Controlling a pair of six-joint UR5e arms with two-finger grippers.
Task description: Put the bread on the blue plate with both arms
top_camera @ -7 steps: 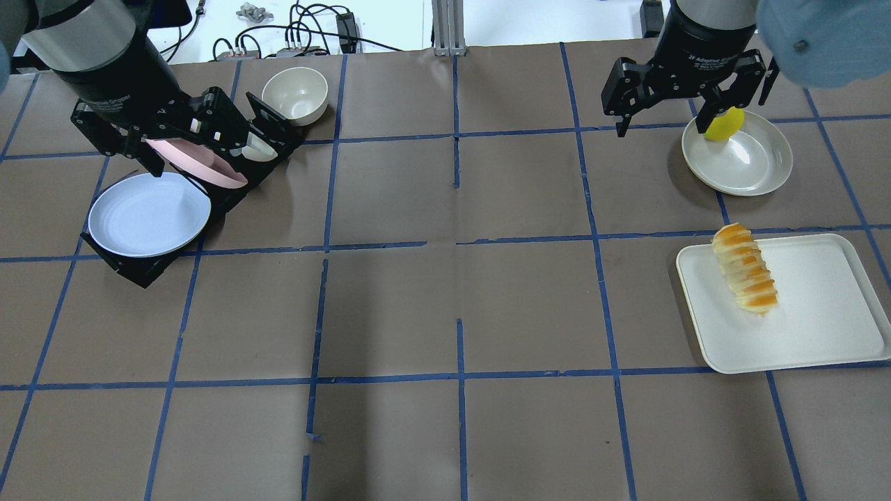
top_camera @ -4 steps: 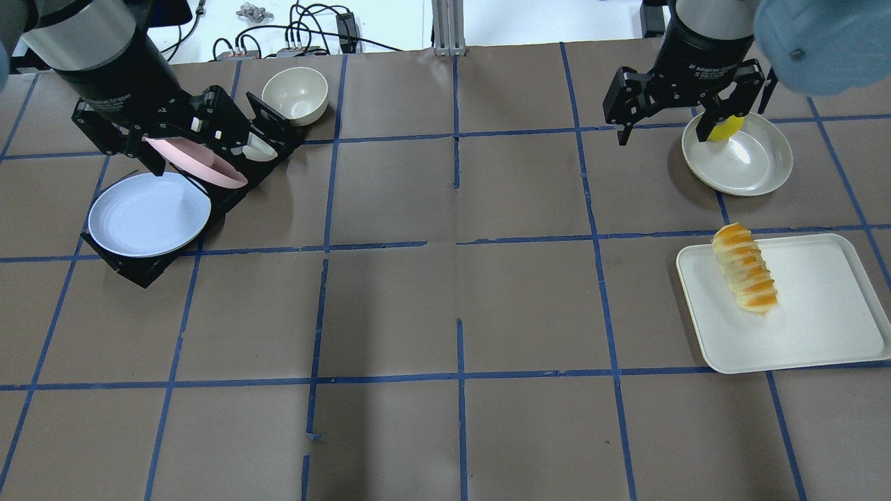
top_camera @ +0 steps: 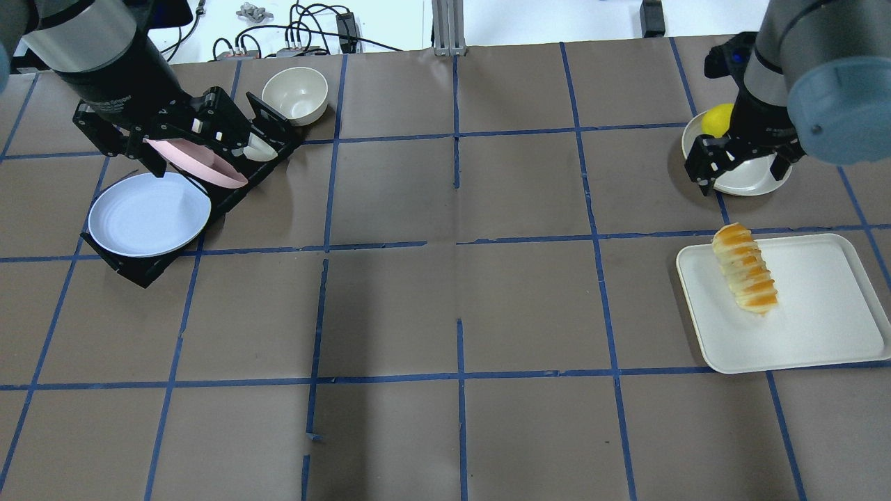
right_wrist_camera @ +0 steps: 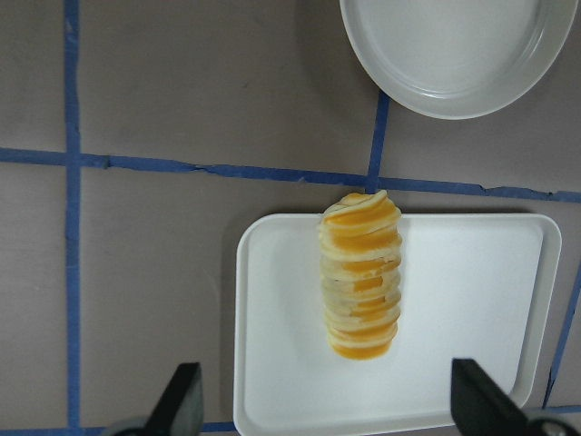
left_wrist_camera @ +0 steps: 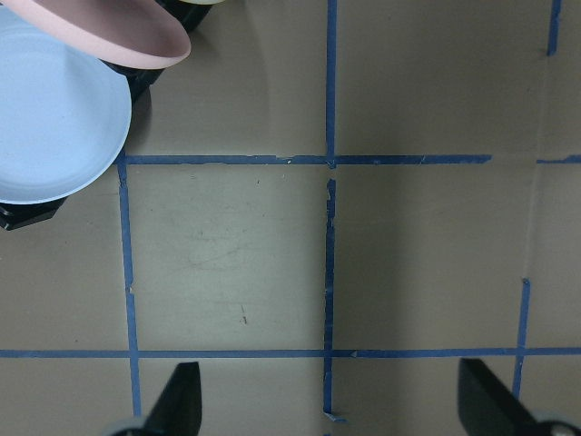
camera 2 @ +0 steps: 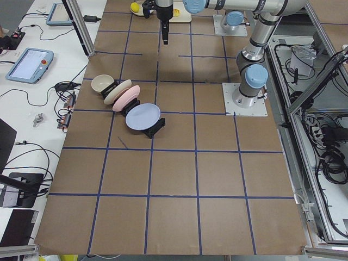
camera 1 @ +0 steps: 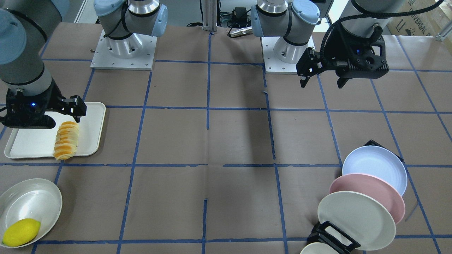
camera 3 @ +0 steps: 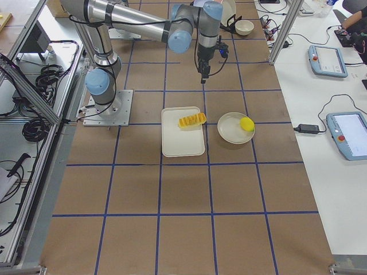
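The bread (top_camera: pixel 745 277) lies on a white tray (top_camera: pixel 821 327) at the right; it also shows in the front view (camera 1: pixel 66 140) and the right wrist view (right_wrist_camera: pixel 361 277). The blue plate (top_camera: pixel 150 214) leans in a black rack at the left, seen too in the front view (camera 1: pixel 374 169) and the left wrist view (left_wrist_camera: pixel 45 127). My right gripper (top_camera: pixel 741 163) is open and empty, over the bread on the tray. My left gripper (top_camera: pixel 132 149) is open and empty, high above bare table beside the rack.
A pink plate (top_camera: pixel 198 163) and a cream-white plate (camera 1: pixel 353 218) stand in the same rack. A small cream bowl (top_camera: pixel 296 94) sits behind it. A yellow lemon (top_camera: pixel 717 118) lies in a cream dish (camera 1: pixel 31 201) beyond the tray.
My right gripper has moved right and down, to over the bread on the tray. The left arm, plates and bread have not moved.
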